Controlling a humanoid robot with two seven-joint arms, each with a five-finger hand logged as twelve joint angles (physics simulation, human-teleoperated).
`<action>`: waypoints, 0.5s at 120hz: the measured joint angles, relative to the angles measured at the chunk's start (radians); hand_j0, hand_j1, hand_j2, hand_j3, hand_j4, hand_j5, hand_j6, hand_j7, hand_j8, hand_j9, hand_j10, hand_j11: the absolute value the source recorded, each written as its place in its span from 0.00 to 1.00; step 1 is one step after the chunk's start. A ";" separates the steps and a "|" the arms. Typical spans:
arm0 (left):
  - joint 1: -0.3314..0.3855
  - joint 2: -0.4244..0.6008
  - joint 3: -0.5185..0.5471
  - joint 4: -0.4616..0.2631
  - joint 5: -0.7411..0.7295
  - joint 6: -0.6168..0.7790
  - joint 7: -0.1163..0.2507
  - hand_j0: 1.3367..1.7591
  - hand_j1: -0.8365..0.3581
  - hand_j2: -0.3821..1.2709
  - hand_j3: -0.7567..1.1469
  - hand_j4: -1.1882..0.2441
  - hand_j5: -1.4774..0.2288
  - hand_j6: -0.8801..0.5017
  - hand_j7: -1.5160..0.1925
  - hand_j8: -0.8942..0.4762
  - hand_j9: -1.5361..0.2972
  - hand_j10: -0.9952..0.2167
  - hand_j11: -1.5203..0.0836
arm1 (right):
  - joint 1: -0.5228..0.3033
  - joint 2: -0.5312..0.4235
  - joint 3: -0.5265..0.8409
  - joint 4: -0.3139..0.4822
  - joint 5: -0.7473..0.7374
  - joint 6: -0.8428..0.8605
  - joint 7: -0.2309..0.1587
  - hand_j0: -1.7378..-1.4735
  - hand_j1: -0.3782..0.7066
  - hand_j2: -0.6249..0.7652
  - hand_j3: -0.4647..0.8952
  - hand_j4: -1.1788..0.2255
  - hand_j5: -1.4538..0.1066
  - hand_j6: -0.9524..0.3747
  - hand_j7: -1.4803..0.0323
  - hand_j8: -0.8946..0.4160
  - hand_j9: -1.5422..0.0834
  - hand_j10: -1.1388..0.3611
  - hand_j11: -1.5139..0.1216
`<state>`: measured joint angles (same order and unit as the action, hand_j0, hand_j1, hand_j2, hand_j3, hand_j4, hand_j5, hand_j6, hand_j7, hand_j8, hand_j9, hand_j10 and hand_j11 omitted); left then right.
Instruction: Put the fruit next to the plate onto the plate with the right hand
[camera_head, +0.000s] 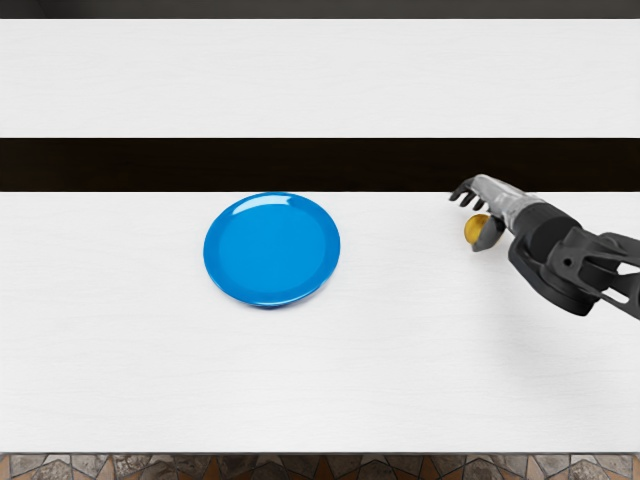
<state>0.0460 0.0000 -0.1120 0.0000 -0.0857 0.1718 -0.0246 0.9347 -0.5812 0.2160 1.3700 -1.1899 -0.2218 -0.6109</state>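
Fruit (474, 228) on white table (400, 350) right of blue plate (272, 248); right hand (492, 207) spread beside, empty; tiled floor (300, 468).

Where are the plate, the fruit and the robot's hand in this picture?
blue plate (272, 248): head view, middle of its bare flat face.
fruit (474, 228): head view, its visible yellow side.
right hand (493, 206): head view, the back of the hand.
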 joint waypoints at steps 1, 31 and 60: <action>0.000 0.000 0.000 0.000 0.000 0.000 0.000 0.76 0.99 0.23 0.40 0.83 0.87 0.64 0.89 0.65 0.84 0.82 0.95 | 0.000 0.000 0.000 0.000 0.000 0.000 0.000 0.30 0.46 0.40 0.34 0.56 0.61 0.42 0.64 0.38 0.64 0.50 0.62; 0.000 0.000 0.000 0.000 0.000 0.000 0.000 0.76 0.99 0.23 0.40 0.83 0.87 0.64 0.89 0.65 0.84 0.82 0.95 | -0.014 -0.003 0.001 -0.001 0.003 -0.004 0.000 0.30 0.51 0.39 0.34 0.53 0.57 0.39 0.60 0.35 0.60 0.47 0.58; 0.000 0.000 0.000 0.000 0.000 0.000 0.000 0.76 0.99 0.23 0.40 0.83 0.87 0.64 0.89 0.65 0.84 0.82 0.95 | -0.023 0.000 0.007 -0.004 0.011 -0.004 0.000 0.30 0.55 0.40 0.34 0.49 0.54 0.35 0.57 0.36 0.56 0.44 0.54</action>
<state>0.0460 0.0000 -0.1120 0.0000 -0.0859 0.1718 -0.0246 0.9120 -0.5809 0.2228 1.3657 -1.1792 -0.2257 -0.6110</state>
